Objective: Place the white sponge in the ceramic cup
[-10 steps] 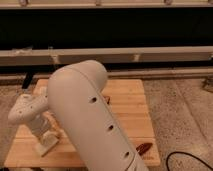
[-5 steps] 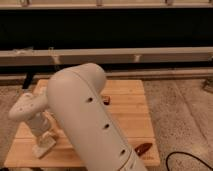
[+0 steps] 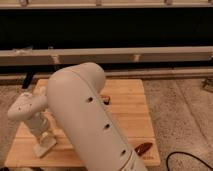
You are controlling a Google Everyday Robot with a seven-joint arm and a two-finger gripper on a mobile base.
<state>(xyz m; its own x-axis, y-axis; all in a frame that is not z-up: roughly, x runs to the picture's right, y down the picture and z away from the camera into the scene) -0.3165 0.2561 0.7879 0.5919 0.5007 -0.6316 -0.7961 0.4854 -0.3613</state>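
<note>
My gripper (image 3: pixel 43 144) hangs at the left of the wooden table (image 3: pixel 127 120), low over its front left part, below the pale wrist (image 3: pixel 27 107). An off-white flat shape sits at its tip against the wood. I cannot tell whether that shape is the white sponge or part of the gripper. The ceramic cup is not in view. My large cream arm (image 3: pixel 87 125) fills the middle of the view and hides much of the table behind it.
A small dark object (image 3: pixel 105 98) lies just right of the arm at mid table. A reddish-brown object (image 3: pixel 144 148) lies near the front right edge. A long pale rail (image 3: pixel 150 54) runs behind the table. A speckled floor (image 3: pixel 185 115) surrounds it, with a black cable (image 3: pixel 190 159) at the front right.
The gripper has sunk slightly toward the table's front left. The arm has barely shifted.
</note>
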